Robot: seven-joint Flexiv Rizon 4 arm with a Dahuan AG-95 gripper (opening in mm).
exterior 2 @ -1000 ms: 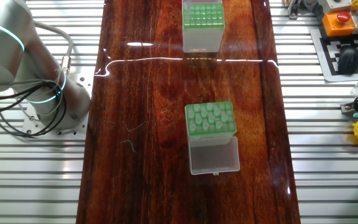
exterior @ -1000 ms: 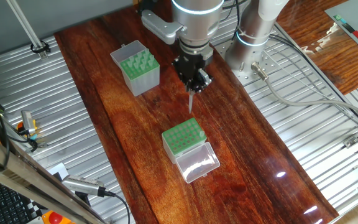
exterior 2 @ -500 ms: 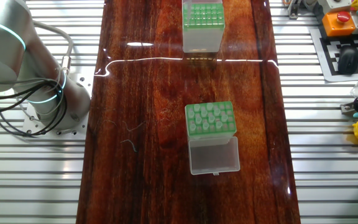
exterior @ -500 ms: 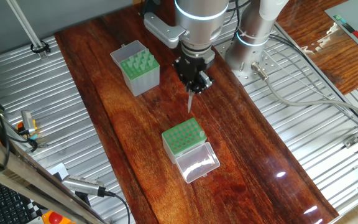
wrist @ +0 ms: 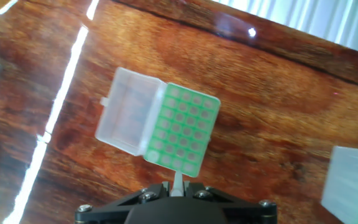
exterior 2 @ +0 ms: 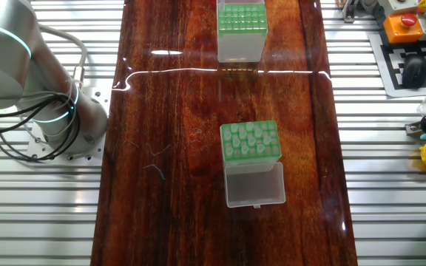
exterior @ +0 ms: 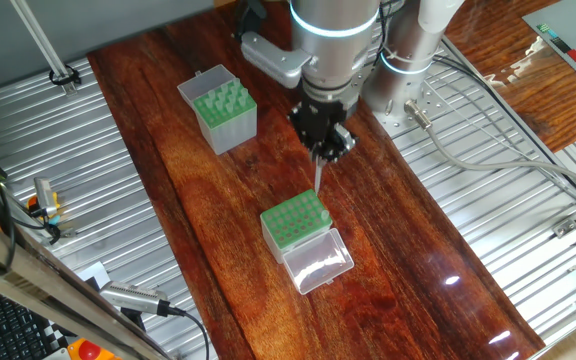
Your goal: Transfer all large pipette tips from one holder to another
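Gripper (exterior: pixel 326 140) hung above the wooden table (exterior: pixel 388 230), fingers pinched on one pipette tip (exterior: pixel 317 177) by its collar, point downward. In the hand view the gripper (wrist: pixel 173 194) showed as a dark bracket along the bottom edge, with the tip (wrist: pixel 177 183) standing pale between the closed fingers.

Directly under and just ahead of the tip's point: the short box (exterior: pixel 295 220), green hole-dotted plate up. In the hand view the tip's end fell at the near edge of that plate (wrist: pixel 180 127). Could not tell from any view whether it touched the plate; in the fixed view the point looked just above the box's far edge. Holes in the plate looked pale; could not tell which were filled.

Clear lid (exterior: pixel 317 260) stood open above the table, hinged to the side of the short box away from the gripper. Same lid (wrist: pixel 129 118) lay to the left of the plate in the hand view.

Farther off, well apart from the gripper on its other side: the tall box (exterior: pixel 218 108) with grey-translucent sides and green top, upright on the table. A corner of it (wrist: pixel 352 186) showed at the right edge of the hand view.

The other fixed view showed the short box (exterior 2: pixel 251 142), its lid (exterior 2: pixel 254 185) and the tall box (exterior 2: pixel 242 31), but not the gripper.

Beyond the table: the arm's silver base (exterior: pixel 410 45) and cables (exterior: pixel 488 150) on the ribbed metal bench (exterior: pixel 508 230).
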